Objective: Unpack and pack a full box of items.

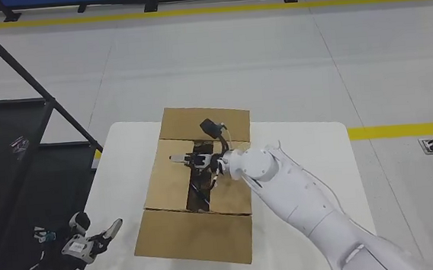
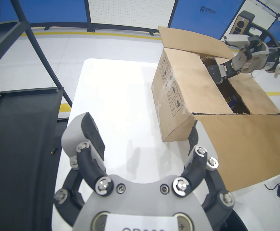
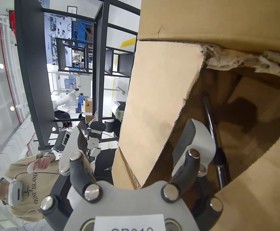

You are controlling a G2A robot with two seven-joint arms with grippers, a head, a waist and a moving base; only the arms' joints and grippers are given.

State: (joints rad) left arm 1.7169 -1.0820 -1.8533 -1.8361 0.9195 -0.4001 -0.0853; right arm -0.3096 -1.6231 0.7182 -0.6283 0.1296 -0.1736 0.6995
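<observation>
While nothing sits out on the desk (image 1: pixel 126 157), I'd judge the unpacking barely begun. The box (image 1: pixel 198 240) has its end flaps folded out, but its two inner flaps are nearly shut, with a dark slot between them. At lower left of the top view my left gripper (image 1: pixel 98 228) hangs released by the desk edge, well apart from the box at mid-frame. At the slot sits my right gripper (image 1: pixel 197 161), fingers spread astride the left-hand flap (image 3: pixel 157 94); whether they touch it I cannot tell. Inside I make out a dark rod (image 3: pixel 213 131) and a blue item (image 2: pixel 229 100); the rest stays hidden.
</observation>
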